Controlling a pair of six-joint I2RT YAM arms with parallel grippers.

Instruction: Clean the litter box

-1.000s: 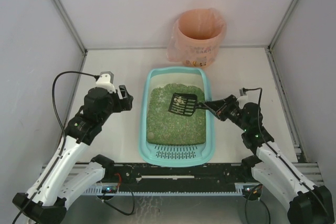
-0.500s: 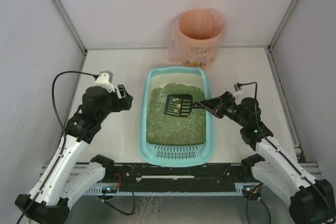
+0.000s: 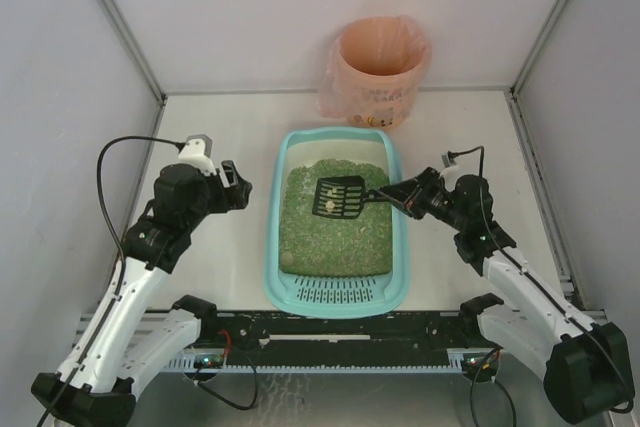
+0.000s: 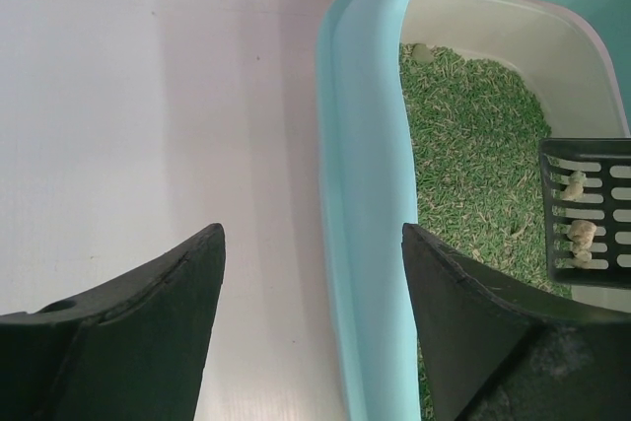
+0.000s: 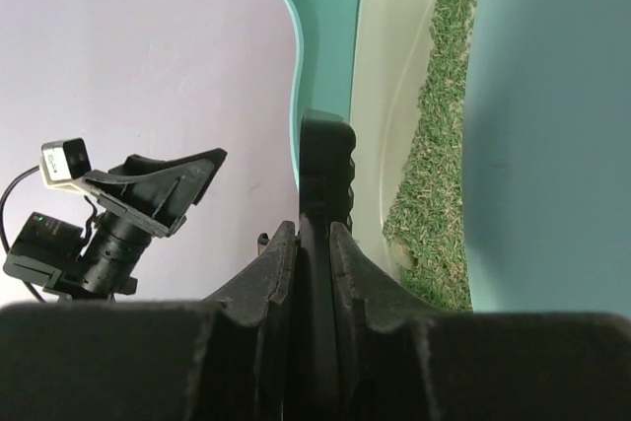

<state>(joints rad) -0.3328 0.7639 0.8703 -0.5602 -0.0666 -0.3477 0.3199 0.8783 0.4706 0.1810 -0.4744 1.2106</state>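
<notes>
Done: lumps (image 4: 580, 234) sit on the small black slotted scoop (image 3: 340, 197) that my right gripper (image 3: 400, 195) squeezes.
To do: dump them.
My left gripper (image 4: 311, 244): spread wide.

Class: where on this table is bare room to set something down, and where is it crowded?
Bare table: far-left corner, bordered by walls, bin and litter box; far-right, between bin and right wall. Crowded: the centre, with right gripper holding the scoop over the box and left gripper alongside.
</notes>
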